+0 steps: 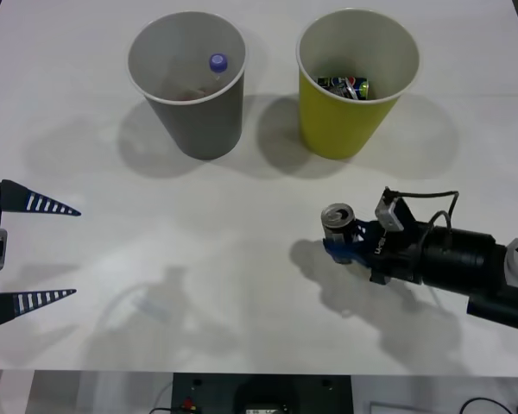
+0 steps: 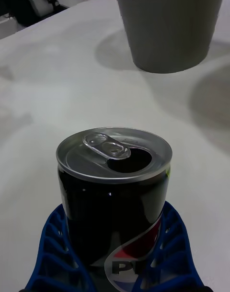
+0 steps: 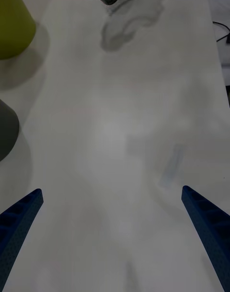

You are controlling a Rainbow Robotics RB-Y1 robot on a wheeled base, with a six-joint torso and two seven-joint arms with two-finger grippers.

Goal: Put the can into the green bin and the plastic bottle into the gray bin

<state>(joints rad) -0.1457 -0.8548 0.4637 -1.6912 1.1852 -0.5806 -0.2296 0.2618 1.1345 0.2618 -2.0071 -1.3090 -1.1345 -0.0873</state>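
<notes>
The can (image 1: 337,221) hangs upright above the white bench (image 1: 198,259), nearer the robot than the green bin (image 1: 357,82), clasped at its sides by the right pincer (image 1: 338,245). The plastic bottle (image 1: 217,63) sits inside the gray bin (image 1: 188,82), beside the green bin. The left pincer (image 1: 41,251) hangs spread wide, holding nothing, well apart from the green bin.

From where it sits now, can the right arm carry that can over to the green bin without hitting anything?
Probably yes. The right gripper is shut on the can, upright above the table. Bare tabletop lies between it and the green bin, though it must lift above the rim.
</notes>
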